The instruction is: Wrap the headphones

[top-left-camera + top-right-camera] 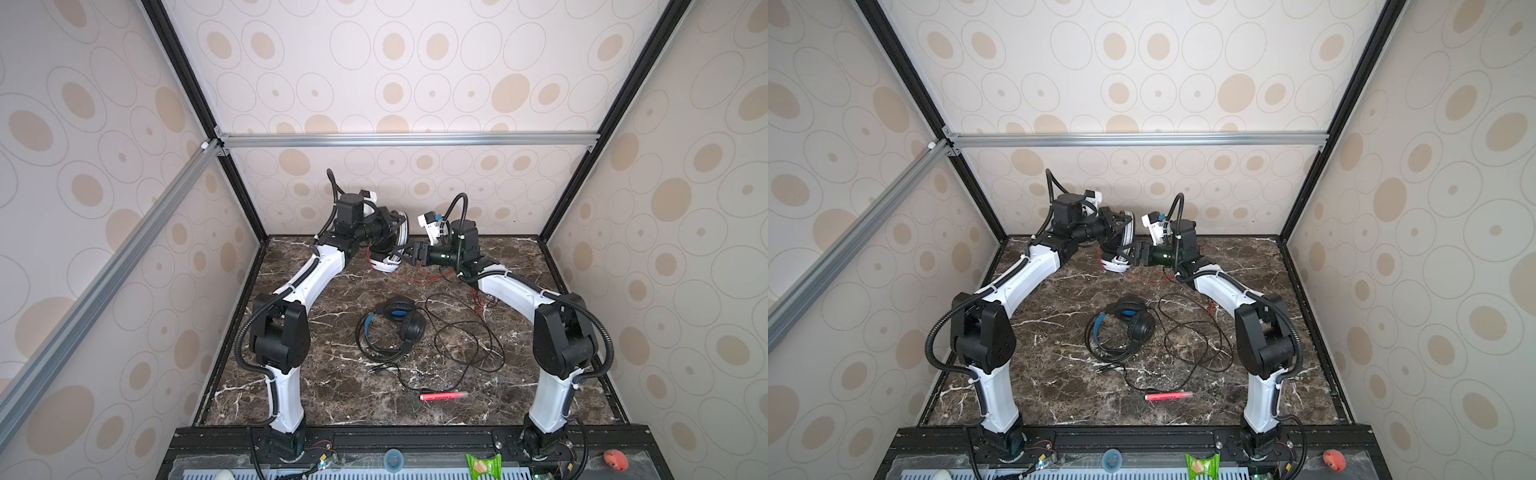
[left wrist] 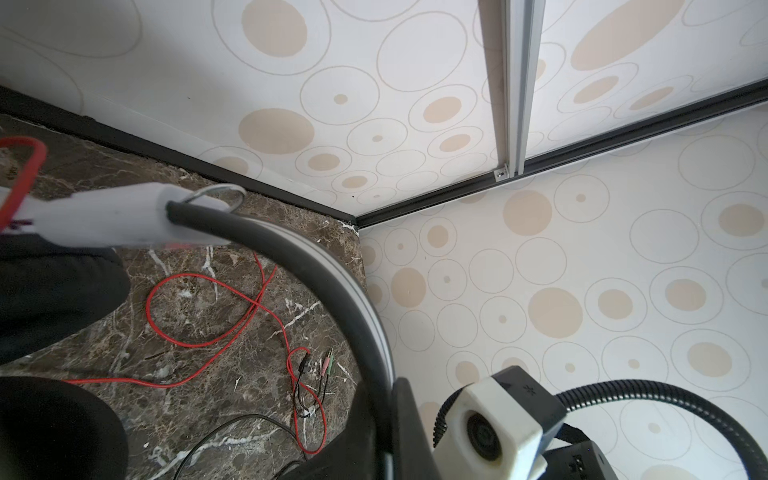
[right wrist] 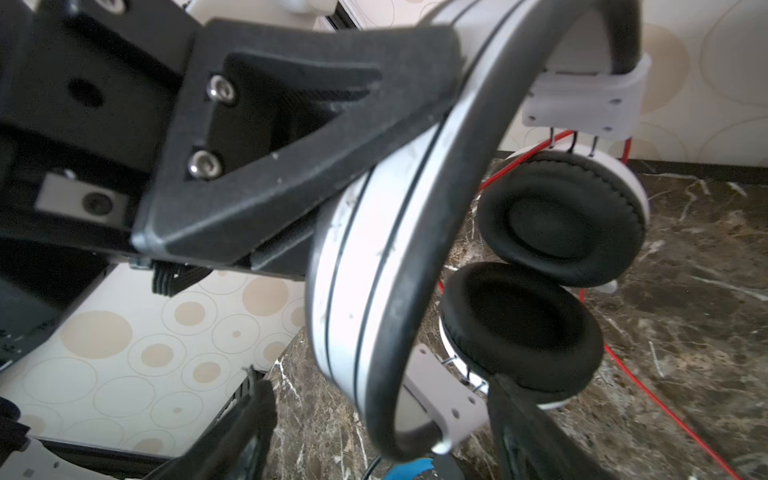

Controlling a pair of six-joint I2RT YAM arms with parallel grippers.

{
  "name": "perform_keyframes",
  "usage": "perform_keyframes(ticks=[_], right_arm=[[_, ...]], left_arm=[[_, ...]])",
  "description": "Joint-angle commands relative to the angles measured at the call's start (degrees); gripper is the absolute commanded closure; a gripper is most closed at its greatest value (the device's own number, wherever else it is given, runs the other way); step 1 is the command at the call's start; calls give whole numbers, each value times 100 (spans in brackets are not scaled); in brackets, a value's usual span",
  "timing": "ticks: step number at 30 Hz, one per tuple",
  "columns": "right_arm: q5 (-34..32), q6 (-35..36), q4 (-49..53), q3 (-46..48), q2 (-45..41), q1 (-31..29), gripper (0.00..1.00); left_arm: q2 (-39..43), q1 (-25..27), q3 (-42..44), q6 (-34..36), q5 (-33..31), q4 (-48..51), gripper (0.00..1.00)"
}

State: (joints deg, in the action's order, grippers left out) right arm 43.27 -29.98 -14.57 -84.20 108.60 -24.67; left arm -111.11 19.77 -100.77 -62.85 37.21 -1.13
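White headset (image 1: 385,262), black-striped with a grey band, hangs at the far middle of the marble table (image 1: 316,374) in both top views, arch up and ear cups down. The left gripper (image 1: 390,222) is clamped on its band, and the right gripper (image 1: 402,252) sits just beside the lower cup. The black headset (image 1: 397,324) lies flat nearer, its blue-lined band to the left.

In the left wrist view, the red cord (image 2: 199,316) loops over the marble.

In the right wrist view, the black pads sit one above the other, and the right fingers (image 3: 249,415) are spread wide either side of the band's end.
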Motion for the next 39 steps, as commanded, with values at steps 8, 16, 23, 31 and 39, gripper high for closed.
perform_keyframes(ticks=[8,16,23,31,39], right_arm=[[387,-406,-527,-360,252,-21,70],[569,-467,-526,-509,294,20,100],[582,-405,-361,-616,245,237,100],[622,343,701,-1137,88,322,100],[-646,226,1595,-1770,-22,331,100]], left_arm=[[441,46,151,-107,90,-600,100],[609,-58,314,285,-46,-213,81],[1139,-467,883,771,-186,288,49],[1646,-850,1006,1799,-519,1298,25],[2156,-454,688,3248,-1699,2166,16]])
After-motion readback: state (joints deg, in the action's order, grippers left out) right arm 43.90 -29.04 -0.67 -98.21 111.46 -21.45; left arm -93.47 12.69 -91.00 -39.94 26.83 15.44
